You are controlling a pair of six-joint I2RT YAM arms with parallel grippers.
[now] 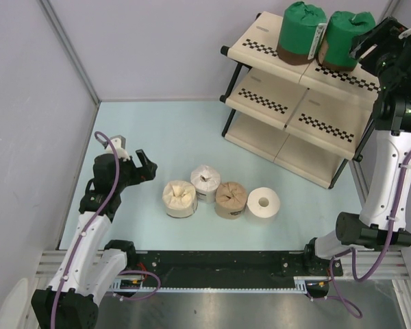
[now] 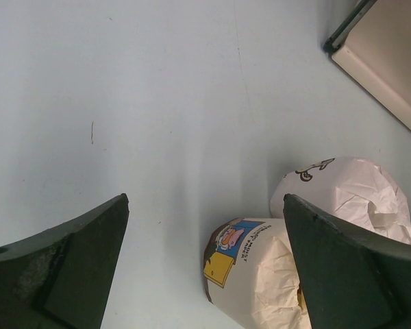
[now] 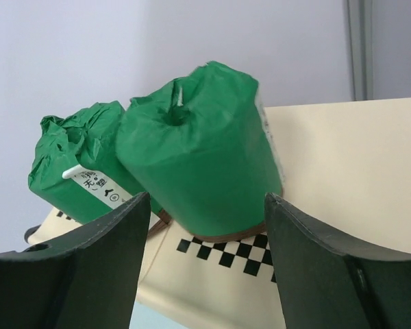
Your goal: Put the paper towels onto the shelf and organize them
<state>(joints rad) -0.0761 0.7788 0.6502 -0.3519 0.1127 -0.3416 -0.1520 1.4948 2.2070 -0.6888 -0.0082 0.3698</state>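
Right tool [image 3: 204,205], jaws parted, empty, beside two green-wrapped rolls [image 1: 302,31] [image 1: 344,40] on shelf [image 1: 264,38] top tier. Left tool [image 2: 205,205] wide, empty. I count four rolls [image 1: 180,199] [image 1: 205,182] [image 1: 230,199] [image 1: 264,203] remaining on table [image 1: 192,130].

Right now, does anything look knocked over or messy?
Nothing stands out. The two green rolls stand upright side by side on the top tier of the shelf, and the four other rolls stand in a loose row on the table. Nothing's tipped or spilled; the wrappers are just crinkly.
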